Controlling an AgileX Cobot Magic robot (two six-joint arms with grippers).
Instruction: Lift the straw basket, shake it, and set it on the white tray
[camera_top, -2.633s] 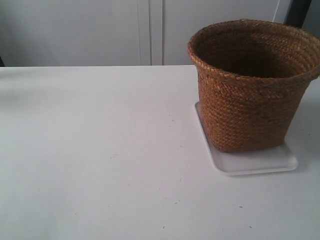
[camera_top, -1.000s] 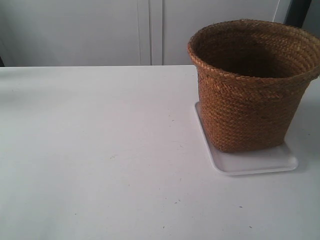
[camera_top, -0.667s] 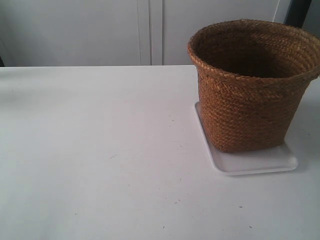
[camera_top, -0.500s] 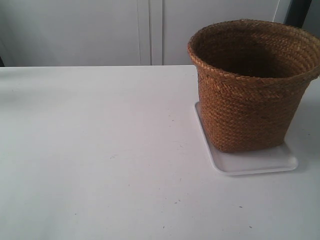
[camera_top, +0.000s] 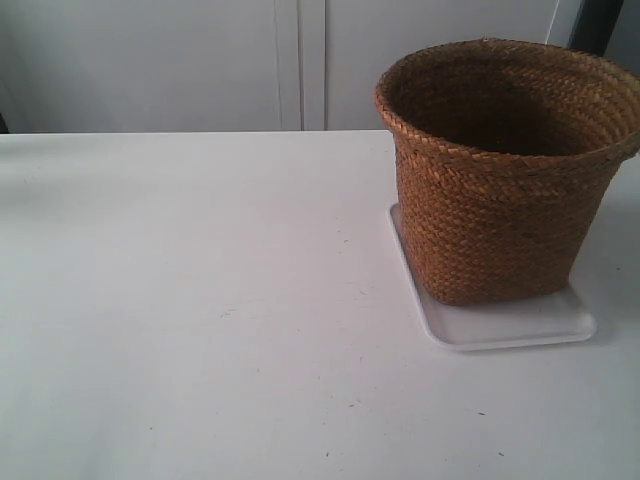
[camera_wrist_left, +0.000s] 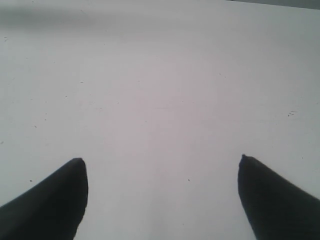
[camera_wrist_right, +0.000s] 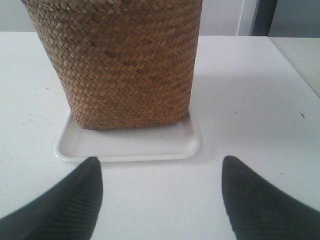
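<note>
The brown woven straw basket (camera_top: 500, 170) stands upright on the white tray (camera_top: 510, 325) at the right of the exterior view. No arm shows in that view. The right wrist view has the straw basket (camera_wrist_right: 120, 65) on the white tray (camera_wrist_right: 130, 145) just beyond my right gripper (camera_wrist_right: 160, 165), which is open with bare table between its dark fingers and touches nothing. My left gripper (camera_wrist_left: 162, 165) is open too, over bare white table, with neither basket nor tray in its view.
A white table (camera_top: 200, 300) carries everything. Pale cabinet doors (camera_top: 290, 60) stand behind it. In the right wrist view the table's far edge (camera_wrist_right: 295, 55) runs off to one side.
</note>
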